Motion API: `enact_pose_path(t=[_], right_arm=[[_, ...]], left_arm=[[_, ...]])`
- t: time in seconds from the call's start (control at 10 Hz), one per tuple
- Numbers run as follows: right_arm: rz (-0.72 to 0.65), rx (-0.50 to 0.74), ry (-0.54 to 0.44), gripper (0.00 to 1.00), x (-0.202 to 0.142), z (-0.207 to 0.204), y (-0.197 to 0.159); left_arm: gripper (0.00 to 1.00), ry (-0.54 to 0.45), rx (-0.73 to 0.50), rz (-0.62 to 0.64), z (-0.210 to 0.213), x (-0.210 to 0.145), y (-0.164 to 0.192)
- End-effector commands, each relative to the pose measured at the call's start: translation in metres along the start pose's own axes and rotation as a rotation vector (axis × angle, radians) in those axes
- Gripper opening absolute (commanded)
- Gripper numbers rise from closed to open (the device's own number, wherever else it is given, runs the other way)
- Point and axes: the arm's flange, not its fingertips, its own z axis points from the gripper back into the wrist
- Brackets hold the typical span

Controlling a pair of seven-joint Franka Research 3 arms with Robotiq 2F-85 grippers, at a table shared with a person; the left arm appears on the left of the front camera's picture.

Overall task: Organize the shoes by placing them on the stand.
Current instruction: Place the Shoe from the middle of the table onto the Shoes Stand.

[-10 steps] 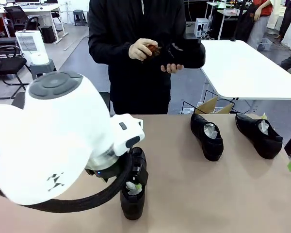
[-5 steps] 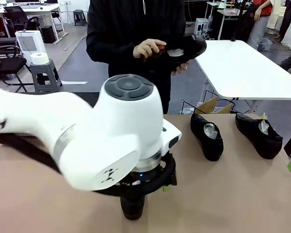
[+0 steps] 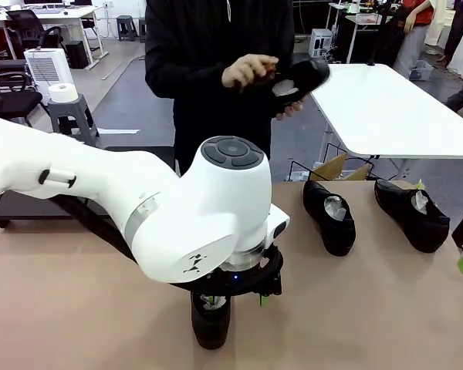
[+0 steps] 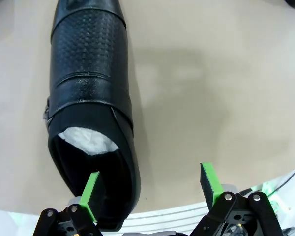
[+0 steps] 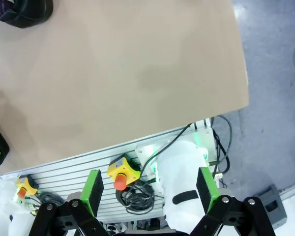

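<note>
Shoes (image 3: 329, 216) standing two side by side near the table's (image 3: 370, 308) far right corner. Near shoe (image 3: 211, 324) lying at the near edge, about midway along it, under the left gripper (image 4: 150, 174). Hovering there with jaws spread wide, gripping nothing, one green pad (image 4: 91, 191) hanging over the heel opening, the other over bare tabletop. Fourth shoe (image 3: 297, 79) being held up beyond the far edge, one of the person's hands beneath it, the other working at it with a small brown object. Right gripper (image 5: 148, 173) gaping wide too, holding nothing, hanging by the right edge.
</note>
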Motion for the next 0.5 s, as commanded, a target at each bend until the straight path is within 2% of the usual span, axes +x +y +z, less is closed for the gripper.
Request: enact_pose_path(t=[0.0,0.2,0.3,0.4], right_arm=[[0.008,0.006,-0.004,1.0,0.0,0.001,0.001],[0.008,0.006,-0.004,1.0,0.0,0.001,0.001],[0.008,0.006,-0.004,1.0,0.0,0.001,0.001],[0.008,0.006,-0.004,1.0,0.0,0.001,0.001]], left_arm=[[1.0,-0.048,0.007,0.024,-0.008,0.007,-0.009],[1.0,-0.059,-0.024,-0.002,-0.018,0.008,-0.009],[0.88,-0.037,-0.048,-0.011,-0.02,0.008,-0.009],[0.72,-0.037,-0.033,-0.01,-0.02,0.008,-0.008]])
